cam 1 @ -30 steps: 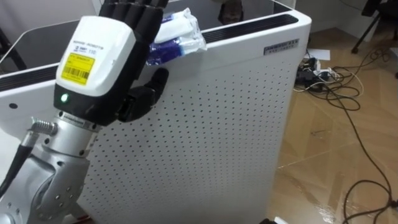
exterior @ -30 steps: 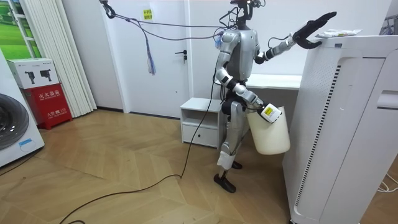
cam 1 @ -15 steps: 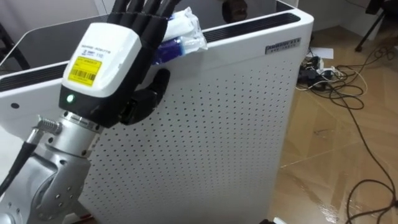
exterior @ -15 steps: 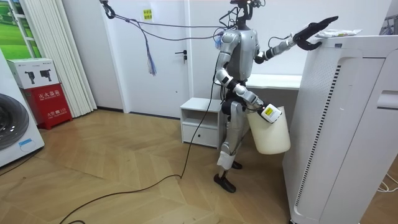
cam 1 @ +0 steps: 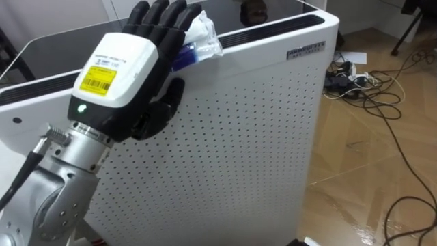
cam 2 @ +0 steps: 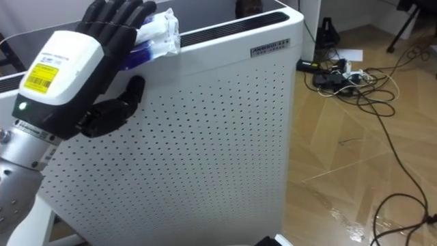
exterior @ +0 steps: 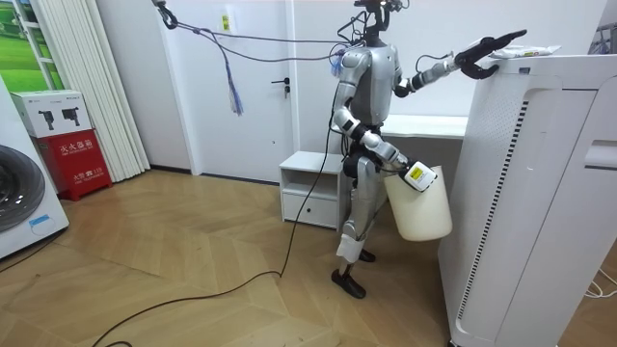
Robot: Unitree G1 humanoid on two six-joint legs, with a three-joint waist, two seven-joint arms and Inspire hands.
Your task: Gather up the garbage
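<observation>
Lying atop white unit (cam 1: 259, 123), wrapper (cam 1: 203, 35), under left hand (cam 1: 121, 72) fingers (cam 1: 166, 22)

Tall white cabinet (cam 1: 259, 123), perforated side, dark glossy top. On its near top edge: crumpled white-and-blue wrapper (cam 1: 203, 34). Standing on wooden floor (cam 1: 362, 164). On the floor to the cabinet's right: tangle of dark cables (cam 1: 372, 89), white sheet of paper (cam 1: 350, 59) beside them.

Head eyes closely overlook the cabinet (cam 1: 239, 123); room camera stands afar.
</observation>
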